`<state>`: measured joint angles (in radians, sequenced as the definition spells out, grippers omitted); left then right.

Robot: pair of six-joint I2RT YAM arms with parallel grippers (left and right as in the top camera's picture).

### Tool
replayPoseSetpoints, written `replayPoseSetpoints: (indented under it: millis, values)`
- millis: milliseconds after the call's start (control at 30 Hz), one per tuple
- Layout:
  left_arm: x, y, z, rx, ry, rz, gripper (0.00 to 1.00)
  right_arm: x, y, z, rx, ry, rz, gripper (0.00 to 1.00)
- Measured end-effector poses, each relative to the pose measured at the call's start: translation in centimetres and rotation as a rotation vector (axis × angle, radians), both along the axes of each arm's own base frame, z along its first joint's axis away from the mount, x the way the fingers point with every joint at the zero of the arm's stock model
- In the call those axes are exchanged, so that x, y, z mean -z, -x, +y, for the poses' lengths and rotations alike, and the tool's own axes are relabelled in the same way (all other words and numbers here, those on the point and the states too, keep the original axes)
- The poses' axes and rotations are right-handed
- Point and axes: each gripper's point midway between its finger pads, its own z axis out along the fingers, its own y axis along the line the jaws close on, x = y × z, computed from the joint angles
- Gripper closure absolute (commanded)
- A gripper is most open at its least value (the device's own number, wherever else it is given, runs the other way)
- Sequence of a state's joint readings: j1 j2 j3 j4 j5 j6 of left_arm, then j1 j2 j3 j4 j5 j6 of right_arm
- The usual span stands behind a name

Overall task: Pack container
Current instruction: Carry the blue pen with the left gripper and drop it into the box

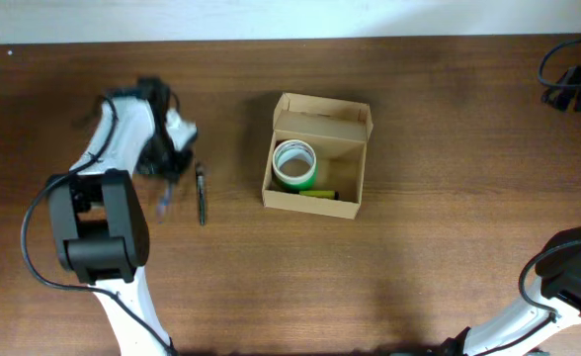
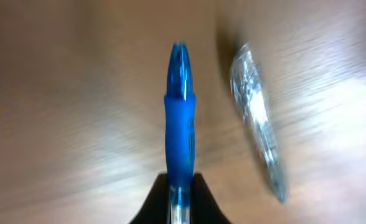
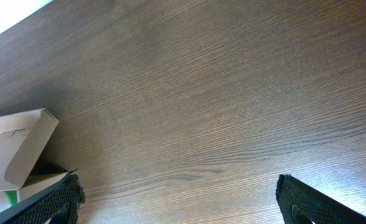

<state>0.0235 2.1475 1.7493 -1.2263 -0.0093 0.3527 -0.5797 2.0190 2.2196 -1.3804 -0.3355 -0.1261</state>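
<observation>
two pens show near the left arm. a blue pen (image 2: 180, 106) is pinched between the fingers of the left tool (image 2: 180, 190), its tip pointing away from the wrist camera. a clear pen (image 2: 258, 124) lies on the table (image 1: 419, 267) just beside it, blurred in the wrist view. from overhead the clear pen lies on the wood between the left arm and the container, apart from both. the container (image 1: 315, 155), a tan cardboard box, sits near the middle of the table with its flap lid standing open at the far side. inside it a green and white tape roll (image 1: 293, 163) lies flat in the left half. a yellow-green item (image 1: 317, 194) lies along the near wall; i cannot tell what it is. the right tool (image 3: 178, 183) hangs over bare table with its fingers spread wide and nothing between them. one corner of the container shows at the left edge of its wrist view.
</observation>
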Motion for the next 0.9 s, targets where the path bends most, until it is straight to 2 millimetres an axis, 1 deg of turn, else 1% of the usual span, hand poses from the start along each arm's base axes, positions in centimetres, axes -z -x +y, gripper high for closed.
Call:
replayPoseSetpoints:
  millis: [67,100,167,200,233,267,300,367,400,433,467,500,533,600,733,833,900]
  values:
    - [-5.0,-3.8,-0.4,0.029,0.006,-0.14,0.98,0.0,0.0,0.0,0.0,0.0,0.0,0.01]
    - [-8.4,-5.5,-1.1,0.071,0.018,-0.226,0.98,0.0,0.0,0.0,0.0,0.001,0.0,0.01]
    - [-14.5,-7.4,-3.0,0.186,0.032,-0.369,0.98,0.0,0.0,0.0,0.0,0.001,0.0,0.01]
    - [-17.7,-7.9,-4.5,0.268,0.034,-0.452,0.98,0.0,0.0,0.0,0.0,0.0,0.0,0.01]
    - [-20.0,-7.9,-5.9,0.339,0.034,-0.505,0.98,0.0,0.0,0.0,0.0,0.0,0.0,0.01]
    - [-22.4,-7.6,-7.8,0.423,0.035,-0.564,0.98,0.0,0.0,0.0,0.0,0.001,0.0,0.01]
    - [-24.4,-7.1,-9.9,0.505,0.04,-0.615,0.99,0.0,0.0,0.0,0.0,0.001,0.0,0.01]
    - [-27.1,-5.6,-14.1,0.662,0.055,-0.685,0.98,0.0,0.0,0.0,0.0,0.0,0.0,0.01]
    - [-27.8,-4.4,-16.2,0.742,0.066,-0.697,0.99,0.0,0.0,0.0,0.0,0.0,0.0,0.01]
    - [-27.9,-3.2,-18.1,0.82,0.08,-0.693,0.98,0.0,0.0,0.0,0.0,0.0,0.0,0.01]
    - [-27.7,-1.8,-20.1,0.904,0.096,-0.673,0.98,0.0,0.0,0.0,0.0,0.0,0.0,0.01]
    - [-27.2,-0.9,-21.5,0.967,0.104,-0.652,0.99,0.0,0.0,0.0,0.0,0.0,0.001,0.01]
    - [-26.3,0.1,-22.9,1.036,0.113,-0.616,0.98,0.0,0.0,0.0,0.001,0.001,0.0,0.01]
    - [-24.1,1.7,-24.6,1.139,0.121,-0.536,0.98,0.0,0.0,0.0,0.0,0.001,0.0,0.01]
    - [-18.8,3.6,-26.5,1.28,0.132,-0.365,0.98,0.0,0.0,0.0,0.0,0.0,0.0,0.01]
    - [-15.1,3.9,-27.5,1.331,0.138,-0.292,0.98,0.0,0.0,0.0,0.0,0.0,0.0,0.01]
    - [-13.0,4.2,-28.0,1.356,0.141,-0.258,0.98,0.0,0.0,0.0,0.0,0.001,0.0,0.01]
